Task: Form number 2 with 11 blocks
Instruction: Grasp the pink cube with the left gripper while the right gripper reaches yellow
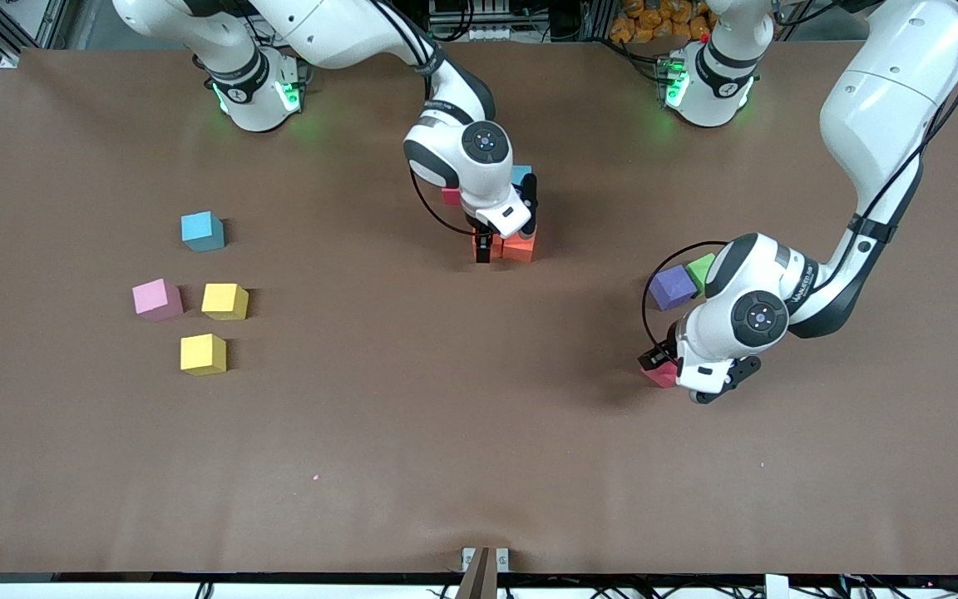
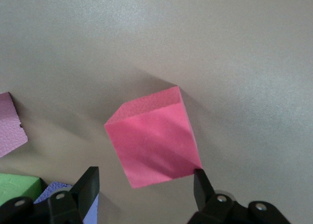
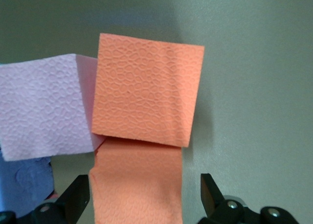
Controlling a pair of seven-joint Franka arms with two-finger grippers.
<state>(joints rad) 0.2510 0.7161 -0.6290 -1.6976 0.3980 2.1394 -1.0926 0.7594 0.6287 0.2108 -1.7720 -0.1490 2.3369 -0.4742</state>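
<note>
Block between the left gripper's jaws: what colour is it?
Pinkish red block, clearest in the left wrist view.

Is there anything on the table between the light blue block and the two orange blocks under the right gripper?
Yes: a pink block separates the light blue block from the orange blocks below the right gripper.

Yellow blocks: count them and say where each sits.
2. One yellow block sits beside the pink block; the other yellow block lies nearer the front camera. None seem hidden.
</note>
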